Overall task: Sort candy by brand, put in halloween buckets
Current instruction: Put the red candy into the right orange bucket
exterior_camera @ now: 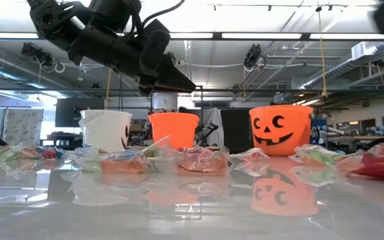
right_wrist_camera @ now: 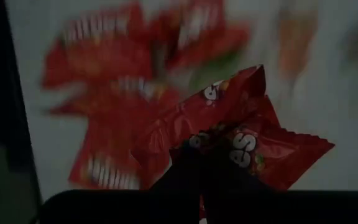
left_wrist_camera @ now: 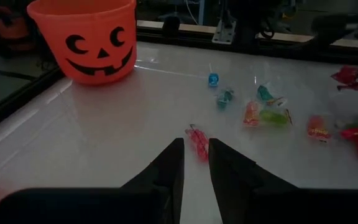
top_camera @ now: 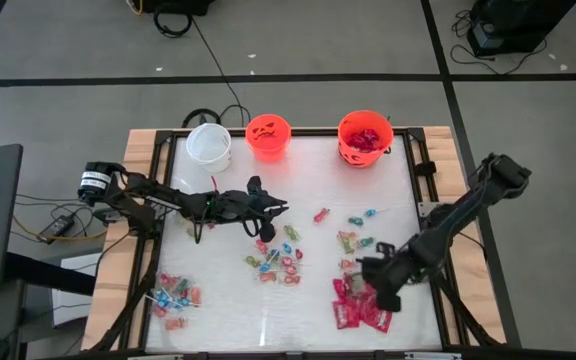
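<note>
The right end effector (right_wrist_camera: 194,165) is clamped on a crumpled red packet (right_wrist_camera: 253,134), just above the pile of red packets (top_camera: 356,305) at the table's (top_camera: 228,310) near right corner. Its arm runs back, bent, to the table's right edge. The packets beneath are blurred in the wrist view.

The left end effector (left_wrist_camera: 196,163) hovers over mid-table, fingers narrowly parted with nothing between them, its arm stretched low from the left edge. A red sweet (left_wrist_camera: 197,140) lies just beyond the fingertips.

Along the far edge stand the white bucket (top_camera: 209,143), the small orange bucket (top_camera: 267,137) and the larger orange bucket (top_camera: 365,138), which has red packets inside. Mixed small candy (top_camera: 274,259) lies mid-table and near left.
</note>
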You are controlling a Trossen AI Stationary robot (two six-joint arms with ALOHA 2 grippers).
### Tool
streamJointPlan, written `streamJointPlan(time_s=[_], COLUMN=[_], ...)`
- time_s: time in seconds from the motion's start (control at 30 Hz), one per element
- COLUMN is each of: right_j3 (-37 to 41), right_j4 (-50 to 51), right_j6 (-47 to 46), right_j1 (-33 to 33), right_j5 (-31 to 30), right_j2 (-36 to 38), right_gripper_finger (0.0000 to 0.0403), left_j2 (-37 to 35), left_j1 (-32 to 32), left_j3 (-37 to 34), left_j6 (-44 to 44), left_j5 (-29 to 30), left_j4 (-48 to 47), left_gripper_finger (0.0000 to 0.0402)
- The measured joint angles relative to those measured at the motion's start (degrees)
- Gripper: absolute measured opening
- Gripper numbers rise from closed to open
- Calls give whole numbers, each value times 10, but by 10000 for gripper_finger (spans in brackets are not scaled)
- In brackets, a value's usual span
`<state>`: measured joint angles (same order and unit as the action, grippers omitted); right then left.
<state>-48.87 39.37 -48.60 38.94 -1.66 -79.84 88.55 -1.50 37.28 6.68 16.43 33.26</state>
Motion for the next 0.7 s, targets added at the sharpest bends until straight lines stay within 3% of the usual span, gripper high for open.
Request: streamJointPlan(time_s=[0.13,0.3,0.53,0.7], right_j3=[-6,0,0,0], right_j4=[-3,-12,-68,-54], right_j6=[63,73,151,198], right_j1=[-48,-113,-207,-256], right_j5=[-87,-191,-202,-264], right_j2=[27,27,0,-37], right_gripper_finger=[6,26,100,159], left_j2=[0,0,0,0], left_j1=[0,-1,-1,-1], left_j3=[0,0,0,0], left_j6=[0,10,11,11], left_j5=[0,0,0,0], left_j4=[-1,-3,-4,-6], left_gripper_finger=[80,80,80,80])
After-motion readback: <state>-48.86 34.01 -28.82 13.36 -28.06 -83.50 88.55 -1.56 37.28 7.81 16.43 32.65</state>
